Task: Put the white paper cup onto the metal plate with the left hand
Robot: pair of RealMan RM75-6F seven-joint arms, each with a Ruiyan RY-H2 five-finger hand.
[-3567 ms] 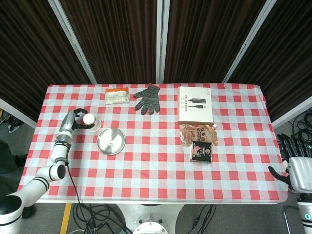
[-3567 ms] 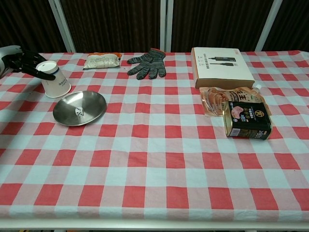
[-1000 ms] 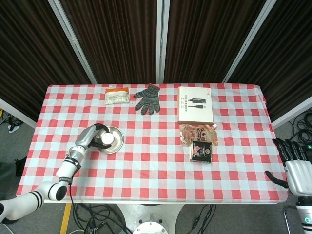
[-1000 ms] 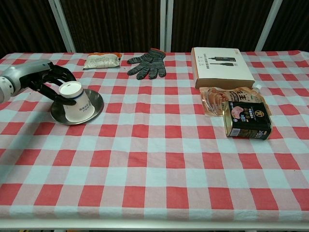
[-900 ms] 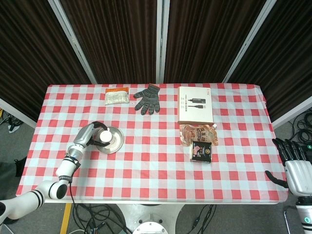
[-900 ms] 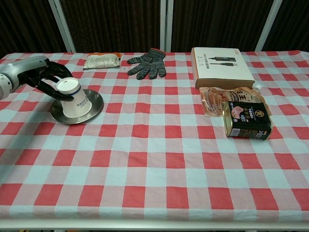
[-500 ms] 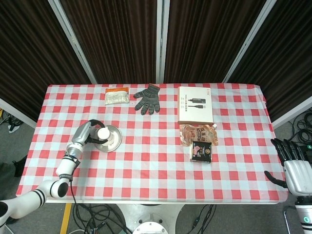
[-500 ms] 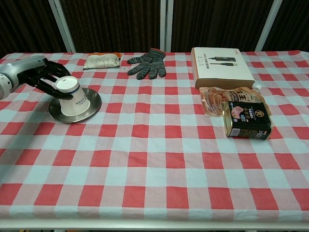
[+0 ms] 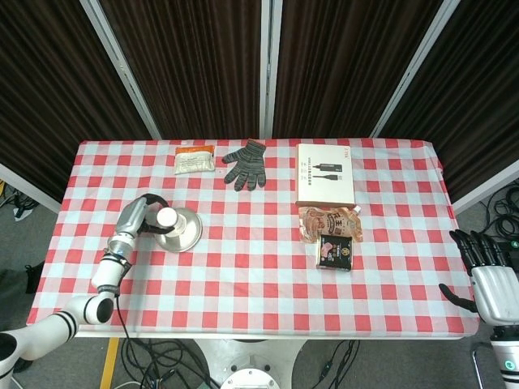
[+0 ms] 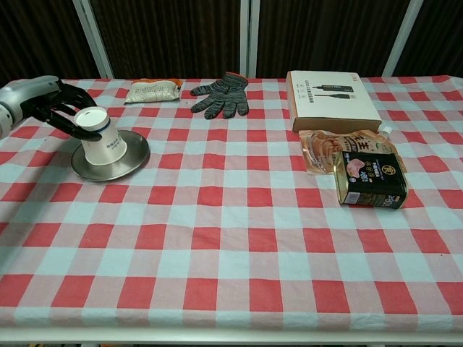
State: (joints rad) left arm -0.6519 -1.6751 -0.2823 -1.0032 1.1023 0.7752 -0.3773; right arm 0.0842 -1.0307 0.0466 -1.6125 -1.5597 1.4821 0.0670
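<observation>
White paper cup point(image 10: 100, 141) sits upside down on the metal plate point(image 10: 127, 163), wide mouth down on the dish, narrow base up, roughly upright in the chest view. Left hand point(image 10: 51, 101) is at the cup's left side, dark fingers point(image 10: 76, 97) curled around the upper part of the cup near its base (looks like contact and a grip, though the far side of the cup is hidden). In the head view the same left hand point(image 9: 139, 215) wraps the cup point(image 9: 167, 219) over the plate point(image 9: 185, 235), which lies at the left part of the red-and-white checked table point(image 9: 243, 267). Right hand point(image 9: 486, 271) hangs off the table's right edge, well apart from everything, fingers spread and holding nothing. Along the far side: a white packet point(image 10: 152, 90), a grey knit glove point(image 10: 221, 94), a white box point(image 10: 331, 97). Nearer right: a food pouch point(image 10: 329, 148) with a dark tin point(image 10: 369, 179) lying just in front of it.
</observation>
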